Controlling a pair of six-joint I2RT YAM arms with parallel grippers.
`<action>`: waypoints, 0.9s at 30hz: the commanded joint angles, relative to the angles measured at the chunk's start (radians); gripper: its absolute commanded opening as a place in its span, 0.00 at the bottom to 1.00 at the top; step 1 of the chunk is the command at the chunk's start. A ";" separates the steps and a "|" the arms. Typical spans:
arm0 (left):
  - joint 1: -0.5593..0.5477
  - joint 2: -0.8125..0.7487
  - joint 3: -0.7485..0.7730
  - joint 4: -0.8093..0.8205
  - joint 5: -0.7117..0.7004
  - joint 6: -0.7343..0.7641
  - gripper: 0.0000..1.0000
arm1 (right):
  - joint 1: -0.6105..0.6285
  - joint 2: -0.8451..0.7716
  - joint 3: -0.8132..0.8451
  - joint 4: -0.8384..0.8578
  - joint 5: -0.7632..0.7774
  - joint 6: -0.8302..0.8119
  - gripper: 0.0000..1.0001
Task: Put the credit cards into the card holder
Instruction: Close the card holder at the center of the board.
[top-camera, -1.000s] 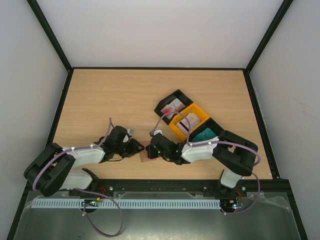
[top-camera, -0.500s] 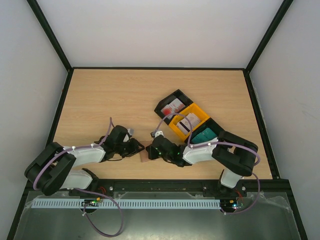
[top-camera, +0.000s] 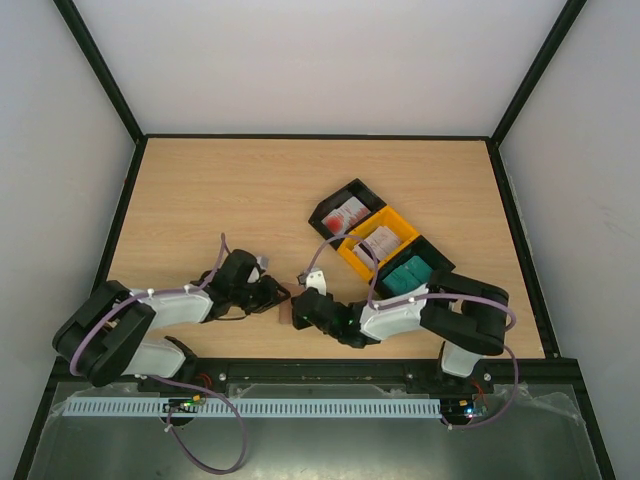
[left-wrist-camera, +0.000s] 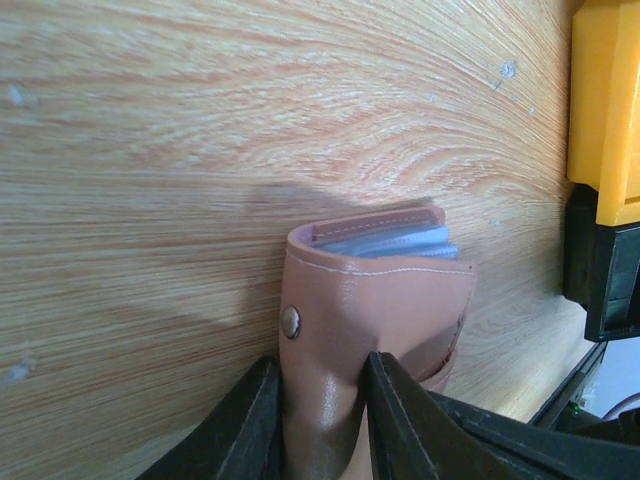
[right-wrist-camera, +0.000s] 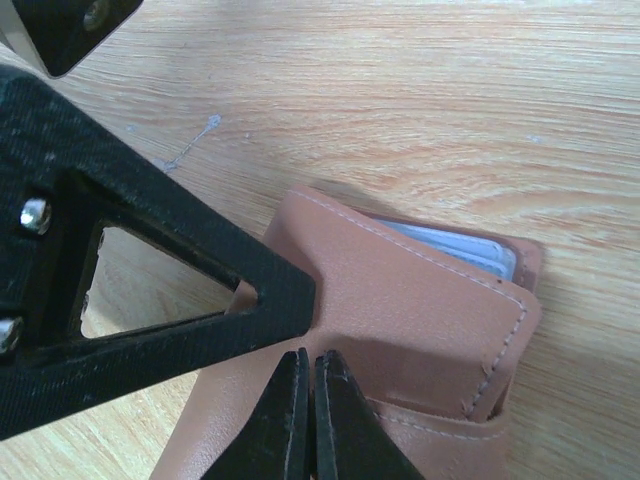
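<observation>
the card holder (top-camera: 288, 313) lies folded at the lower centre of the desk (top-camera: 220, 190). the left claw (left-wrist-camera: 318, 385) grips its brown flap. the right claw (right-wrist-camera: 305, 385) is narrow, tips together on its top face. cards (top-camera: 347, 212) sit in trays (top-camera: 351, 257) to its upper right.

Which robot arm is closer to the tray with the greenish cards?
The right arm. Its forearm lies right beside that tray. The left arm is far off, past the wallet that its pincer holds.
</observation>
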 joint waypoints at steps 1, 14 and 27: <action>-0.007 0.064 -0.020 -0.105 -0.076 -0.015 0.26 | 0.090 0.116 -0.071 -0.408 -0.035 0.026 0.02; -0.007 0.041 -0.012 -0.112 -0.068 -0.020 0.27 | 0.135 0.041 -0.043 -0.412 0.037 0.049 0.05; -0.009 -0.172 0.105 -0.320 -0.095 0.075 0.55 | -0.039 -0.245 0.141 -0.607 0.040 0.087 0.52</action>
